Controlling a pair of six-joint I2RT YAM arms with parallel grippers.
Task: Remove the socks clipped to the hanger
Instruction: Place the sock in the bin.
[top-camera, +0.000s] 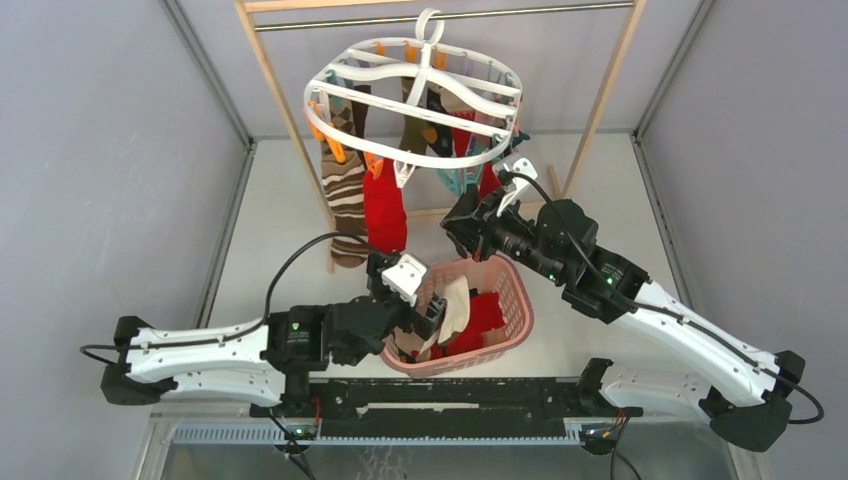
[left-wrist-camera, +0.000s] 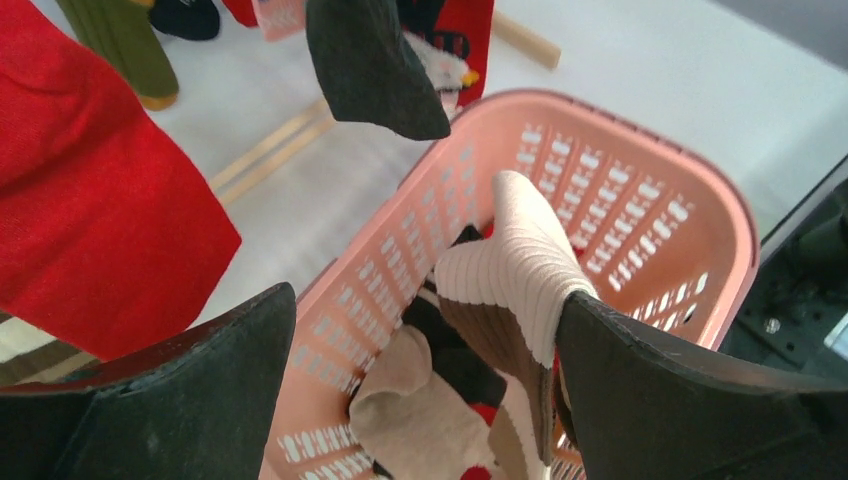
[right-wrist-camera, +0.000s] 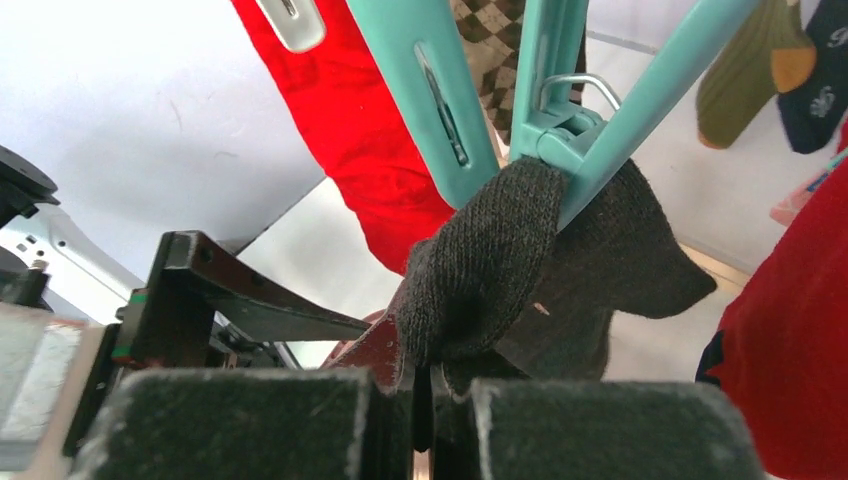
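The hanger (top-camera: 424, 66) hangs from the wooden-framed rail (top-camera: 602, 100) above the counter (top-camera: 270, 215), with a red sock (top-camera: 385, 210) and a brown striped sock (top-camera: 345, 200) dangling on its left side. The right gripper (right-wrist-camera: 432, 400) has its fingers (right-wrist-camera: 590, 430) pressed together on the lower edge of a dark grey sock (right-wrist-camera: 490, 270) clamped in a teal clip (right-wrist-camera: 560, 120). Red fabric crowds both sides of it. From above, that sock is hidden behind the wrist. The left gripper (left-wrist-camera: 425, 305), fingers (left-wrist-camera: 200, 400) spread wide, hovers over the pink basket (left-wrist-camera: 640, 215). There a cream ribbed sock (left-wrist-camera: 520, 260) hangs from one finger, above others that are partly cut off.
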